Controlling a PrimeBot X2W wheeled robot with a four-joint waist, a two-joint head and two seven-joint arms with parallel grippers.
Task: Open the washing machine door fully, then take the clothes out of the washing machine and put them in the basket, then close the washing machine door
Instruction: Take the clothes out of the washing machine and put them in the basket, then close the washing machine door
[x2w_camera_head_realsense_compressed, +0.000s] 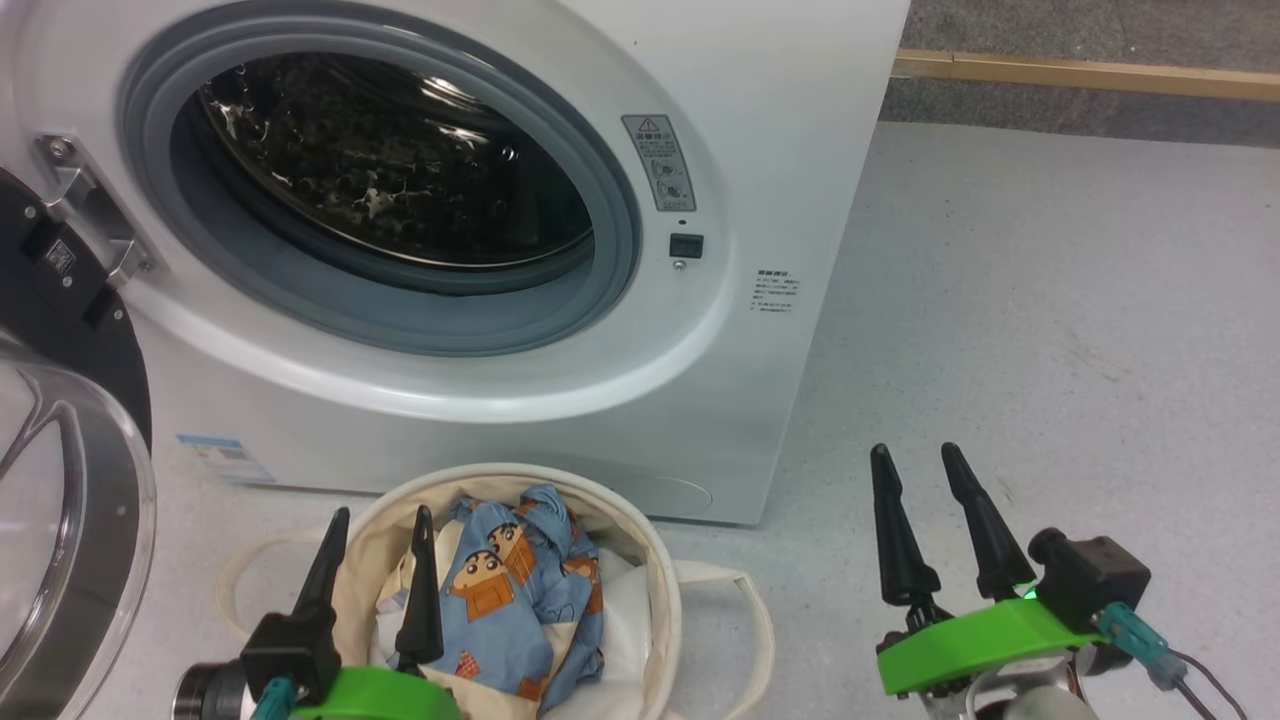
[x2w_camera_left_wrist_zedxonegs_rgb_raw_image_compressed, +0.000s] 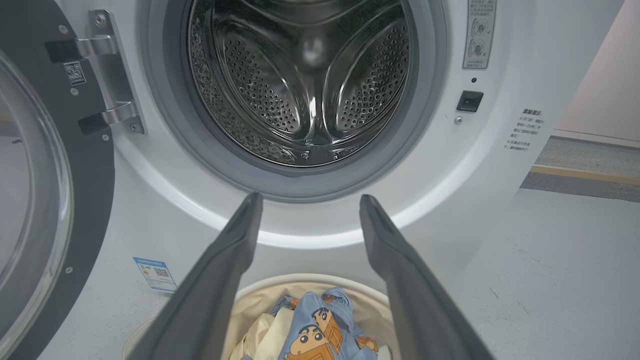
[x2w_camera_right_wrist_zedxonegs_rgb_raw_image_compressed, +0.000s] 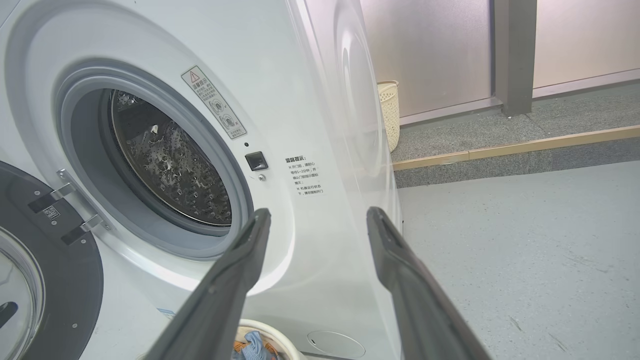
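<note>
Door (x2w_camera_head_realsense_compressed: 105, 340) cut off at left edge, basket (x2w_camera_head_realsense_compressed: 520, 472) near side cut by bottom edge, label (x2w_camera_head_realsense_compressed: 660, 162) print too small to read

Grey floor (x2w_camera_head_realsense_compressed: 1050, 300) under washing machine (x2w_camera_head_realsense_compressed: 790, 150), basket (x2w_camera_head_realsense_compressed: 668, 610)

Tapered black fingers (x2w_camera_head_realsense_compressed: 897, 540); lime-green brackets (x2w_camera_head_realsense_compressed: 960, 645); teal connector (x2w_camera_head_realsense_compressed: 1132, 637); thin grey cable (x2w_camera_head_realsense_compressed: 1210, 685)

Clothes (x2w_camera_head_realsense_compressed: 520, 600) in basket (x2w_camera_head_realsense_compressed: 665, 590) by washer (x2w_camera_head_realsense_compressed: 800, 150), door (x2w_camera_head_realsense_compressed: 95, 340) open.
</note>
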